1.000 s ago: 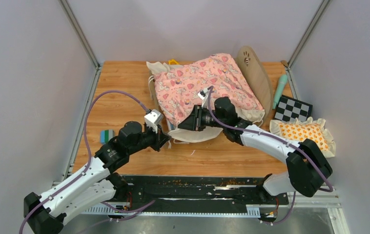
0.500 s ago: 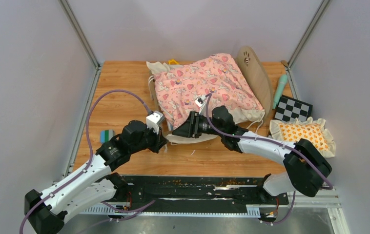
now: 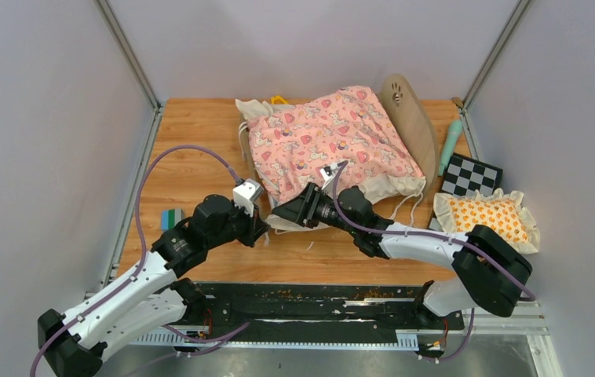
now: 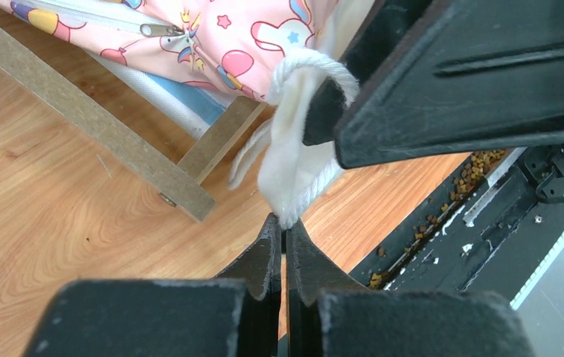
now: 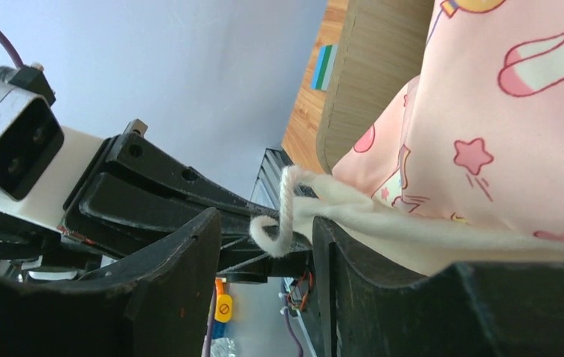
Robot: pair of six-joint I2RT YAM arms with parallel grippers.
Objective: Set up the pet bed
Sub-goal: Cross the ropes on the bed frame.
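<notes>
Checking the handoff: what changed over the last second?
Right gripper slid near-left along the quilt edge, up to the left gripper. Its jaws now stand apart, with the ruffle loose between them. Left gripper stays pinched on the ruffle's corner. Quilt, bed and pillow unmoved.

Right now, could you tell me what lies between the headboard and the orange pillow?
A checkered card and a teal rod lie there, in the top view.

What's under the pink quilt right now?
At its near edge, the left wrist view shows a strip of blue-white mattress and the light-wood frame rails. The pink quilt hides the rest of both.
</notes>
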